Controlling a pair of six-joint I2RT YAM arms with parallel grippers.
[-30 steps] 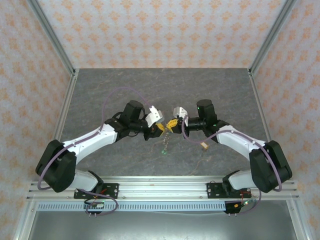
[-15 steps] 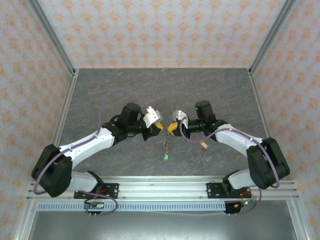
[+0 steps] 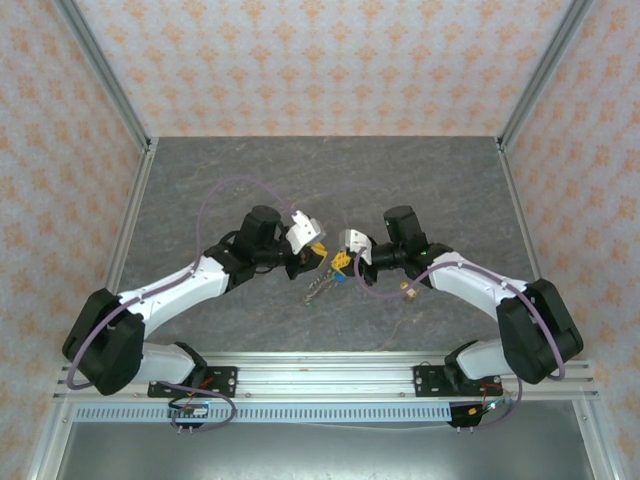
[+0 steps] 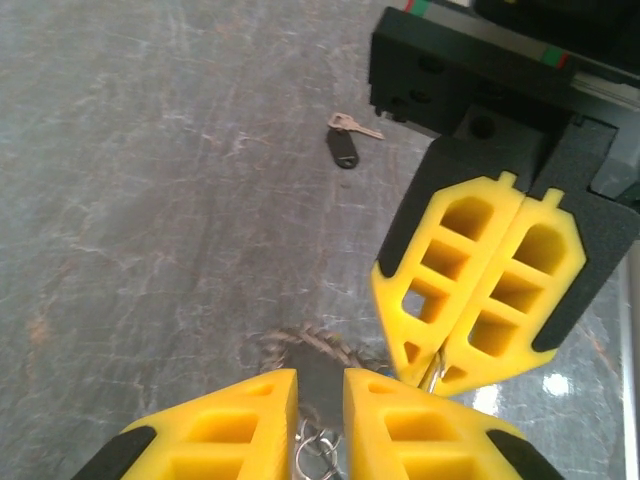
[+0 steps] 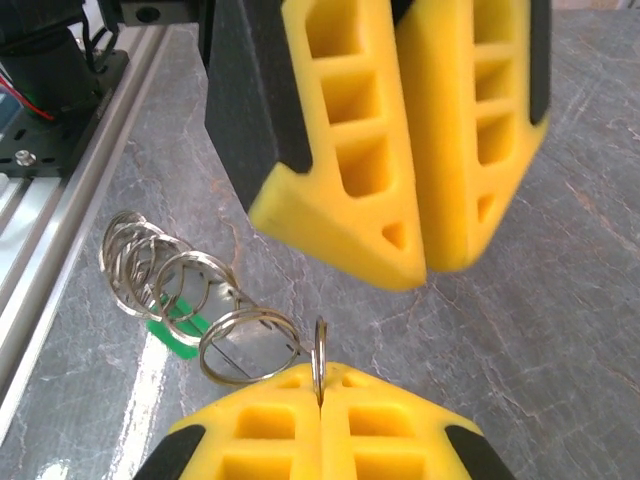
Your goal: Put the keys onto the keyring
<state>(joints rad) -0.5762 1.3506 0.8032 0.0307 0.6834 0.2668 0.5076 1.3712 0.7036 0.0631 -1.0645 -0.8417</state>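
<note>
The right hand [image 5: 320, 388] is clamped on the keyring [image 5: 318, 350], whose links half hide a green key [image 5: 172, 337]. The left hand [image 4: 320, 378] is slightly apart; its grip is unclear.

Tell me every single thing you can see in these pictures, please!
keyring chain: several linked rings, silver, trailing from the right pincer's grip.
green key: one, green, by the chain's far rings.
dark key: one, dark head, lying on the table beyond the pincers.
table: one, grey marbled, under everything.
walls: orange-patterned, around the table.
arms: two, white and black, reaching inward.
left pincer: one, yellow fingers, facing the right one.
right pincer: one, yellow fingers, shut on one ring.
</note>
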